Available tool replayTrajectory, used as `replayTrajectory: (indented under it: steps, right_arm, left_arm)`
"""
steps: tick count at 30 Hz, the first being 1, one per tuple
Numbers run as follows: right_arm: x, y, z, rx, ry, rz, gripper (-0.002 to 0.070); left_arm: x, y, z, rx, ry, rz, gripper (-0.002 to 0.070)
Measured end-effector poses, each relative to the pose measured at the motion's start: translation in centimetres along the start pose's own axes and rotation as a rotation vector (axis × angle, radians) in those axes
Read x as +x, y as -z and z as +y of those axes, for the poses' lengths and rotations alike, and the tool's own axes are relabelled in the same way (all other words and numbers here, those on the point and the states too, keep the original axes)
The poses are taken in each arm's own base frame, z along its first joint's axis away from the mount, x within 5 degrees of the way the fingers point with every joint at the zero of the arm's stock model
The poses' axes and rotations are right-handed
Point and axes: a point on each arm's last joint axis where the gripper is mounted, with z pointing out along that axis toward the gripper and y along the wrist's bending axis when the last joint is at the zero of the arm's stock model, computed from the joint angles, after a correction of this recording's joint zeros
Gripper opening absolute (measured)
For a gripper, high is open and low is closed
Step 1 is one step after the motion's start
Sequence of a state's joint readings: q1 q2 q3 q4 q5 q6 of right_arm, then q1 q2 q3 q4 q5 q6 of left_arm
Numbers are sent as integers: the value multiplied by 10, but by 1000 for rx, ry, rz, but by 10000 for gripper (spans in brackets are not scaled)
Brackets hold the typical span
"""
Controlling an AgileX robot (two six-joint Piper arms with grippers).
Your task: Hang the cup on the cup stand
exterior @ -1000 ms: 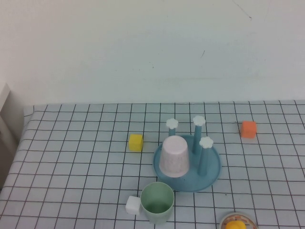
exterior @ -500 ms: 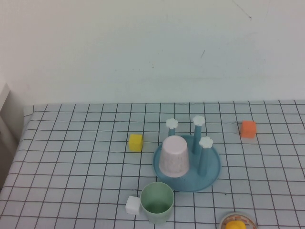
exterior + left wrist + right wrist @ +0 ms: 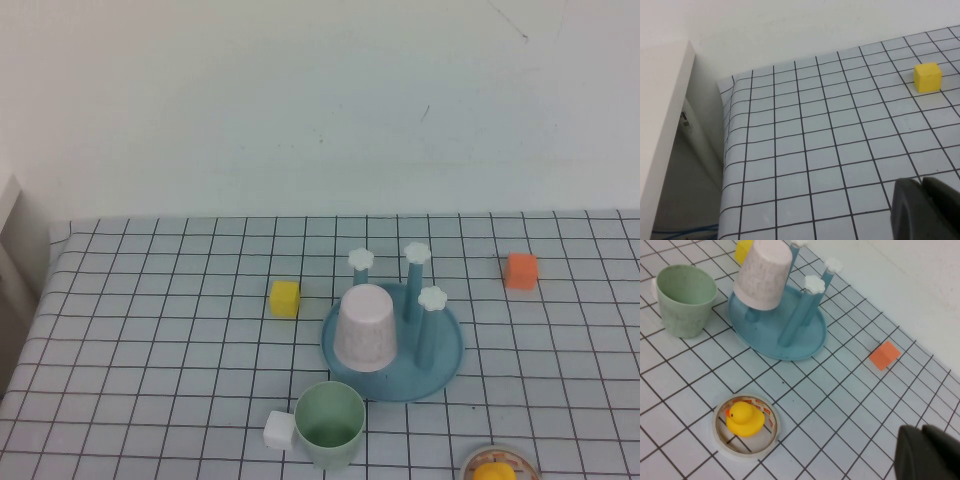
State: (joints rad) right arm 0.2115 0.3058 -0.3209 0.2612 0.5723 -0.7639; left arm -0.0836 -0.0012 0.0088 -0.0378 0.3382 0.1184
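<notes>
Off the near edge of the high view, neither arm shows. I catch my left hand (image 3: 927, 210) only as a dark tip in its wrist view, hanging over bare tabletop (image 3: 150, 330) with the yellow cube (image 3: 927, 77) well apart. My right hand (image 3: 930, 452) hangs over the grid near the duck (image 3: 744, 418) in its ring and the orange cube (image 3: 885, 355). Both hands are shut, holding nothing.

The cup (image 3: 330, 425) stands upright, mouth up, at 7 o'clock of the cup stand (image 3: 440, 365), just beside its rim, a white cube (image 3: 279, 430) touching it. The pink cup (image 3: 365, 328) sits inverted on a peg. Nothing has shifted in the past second.
</notes>
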Motion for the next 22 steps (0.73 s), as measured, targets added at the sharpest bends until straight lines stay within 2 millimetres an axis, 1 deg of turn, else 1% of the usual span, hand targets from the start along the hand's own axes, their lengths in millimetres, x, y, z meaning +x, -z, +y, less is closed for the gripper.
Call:
replayTrajectory:
  steps: [9, 13, 17, 19, 22]
  right_arm:
    - [0, 1, 0, 2, 1, -4, 0]
    - [3, 10, 3, 39, 4, -43, 0]
    - [6, 22, 4, 139, -9, -89, 0]
    - [11, 24, 6, 182, -13, -111, 0]
    - [24, 19, 12, 221, -16, -133, 0]
  left_arm:
    - [0, 0, 0, 0, 0, 0, -1]
    - [0, 0, 0, 0, 0, 1, -1]
    - [0, 0, 0, 0, 0, 1, -1]
    - [0, 0, 0, 0, 0, 1, -1]
    - [0, 0, 0, 0, 0, 1, -1]
